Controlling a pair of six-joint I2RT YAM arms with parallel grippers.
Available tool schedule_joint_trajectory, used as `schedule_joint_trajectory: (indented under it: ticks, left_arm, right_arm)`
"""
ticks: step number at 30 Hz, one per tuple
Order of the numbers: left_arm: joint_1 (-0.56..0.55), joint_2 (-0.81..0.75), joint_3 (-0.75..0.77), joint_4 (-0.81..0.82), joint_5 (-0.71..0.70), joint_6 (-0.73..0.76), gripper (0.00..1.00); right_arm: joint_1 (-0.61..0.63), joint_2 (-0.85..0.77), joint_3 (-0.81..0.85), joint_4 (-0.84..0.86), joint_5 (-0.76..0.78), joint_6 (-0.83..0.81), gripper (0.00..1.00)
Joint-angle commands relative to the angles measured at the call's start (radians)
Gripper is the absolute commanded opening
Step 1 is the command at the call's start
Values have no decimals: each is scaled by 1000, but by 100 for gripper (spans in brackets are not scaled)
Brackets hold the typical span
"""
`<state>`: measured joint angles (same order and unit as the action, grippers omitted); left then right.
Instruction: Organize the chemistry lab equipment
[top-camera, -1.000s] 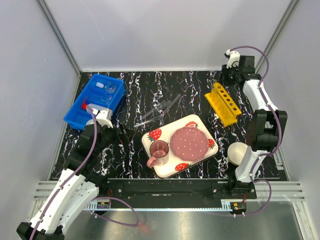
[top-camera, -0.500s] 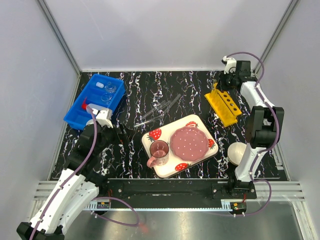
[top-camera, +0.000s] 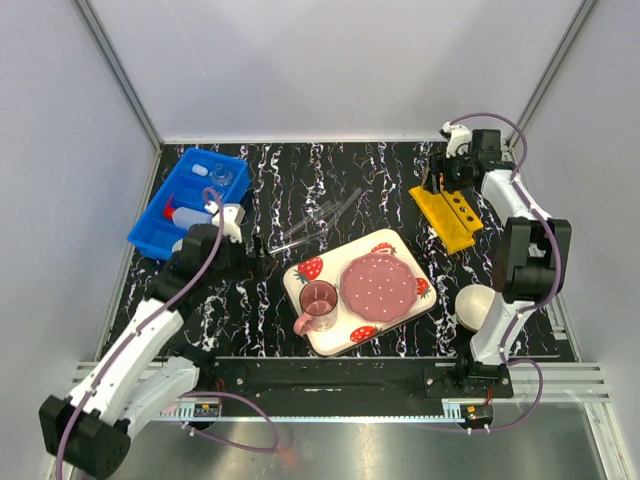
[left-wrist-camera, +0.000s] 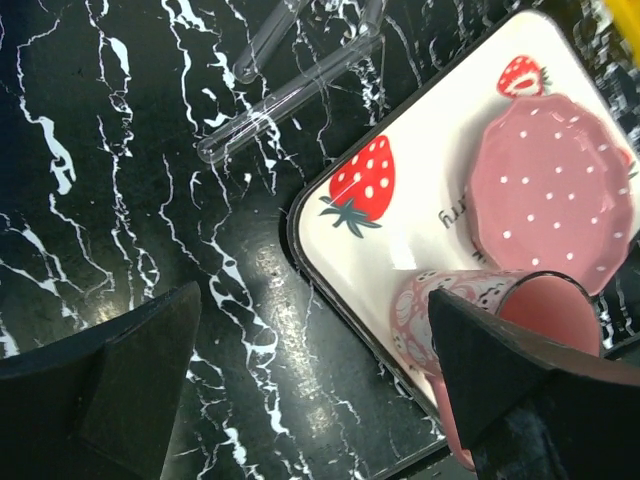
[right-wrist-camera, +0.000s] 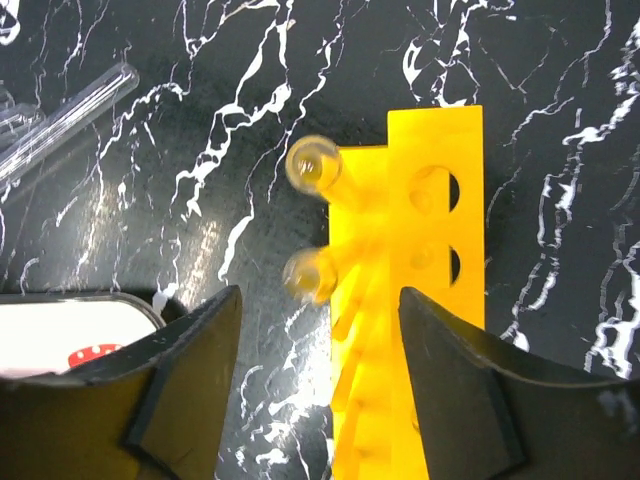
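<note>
The right pincer (right-wrist-camera: 320, 296) hangs spread, its fingers astride the back end of the yellow rack (right-wrist-camera: 436, 160) and pinching nothing. The rack lies right under it, holes on the far side and clear tube tops smeared on the left. I can't tell if it sits level. I'd say a tube has just been let go in it, so the fingers should lift straight up and clear both sides, or they may drag it askew. Off to this pincer's left lie the thin tubes (right-wrist-camera: 68, 108).

The left pincer (left-wrist-camera: 312, 390) is spread wide and empty over the table (left-wrist-camera: 120, 180), at the corner of the strawberry tray (left-wrist-camera: 400, 235), with the pink cup (left-wrist-camera: 525, 310) beside its right finger. The tubes lie just ahead, bunched together. They will likely roll, so close across one at its middle.
</note>
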<state>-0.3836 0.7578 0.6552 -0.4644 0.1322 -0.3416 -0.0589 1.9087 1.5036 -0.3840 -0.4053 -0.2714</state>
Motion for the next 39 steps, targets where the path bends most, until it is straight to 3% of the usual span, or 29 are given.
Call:
schedule_joint_trajectory:
  ticks: [1, 6, 10, 16, 19, 22, 29, 39]
  left_arm:
    - [5, 160, 163, -43, 17, 114, 99]
    - [5, 375, 319, -147, -6, 260, 99]
    - [6, 555, 449, -178, -14, 331, 99]
    - [5, 773, 612, -178, 40, 421, 91]
    - [5, 886, 691, -177, 56, 466, 86]
    - [5, 997, 776, -187, 66, 474, 84]
    - [3, 1178, 940, -191, 81, 475, 74]
    - [-6, 1327, 1040, -212, 90, 481, 61]
  right_arm:
    - [-7, -178, -25, 7, 3, -67, 75]
    - [-28, -336, -111, -39, -15, -86, 92]
    - [-32, -453, -198, -95, -52, -112, 100]
    - [-32, -580, -302, -164, -236, -153, 100]
    - [-32, -600, -353, -162, -431, -150, 100]
    - [-32, -603, -410, -115, -524, -80, 100]
    - [-33, -635, -537, -10, -593, -46, 100]
    - [-36, -583, -548, -12, -616, -46, 100]
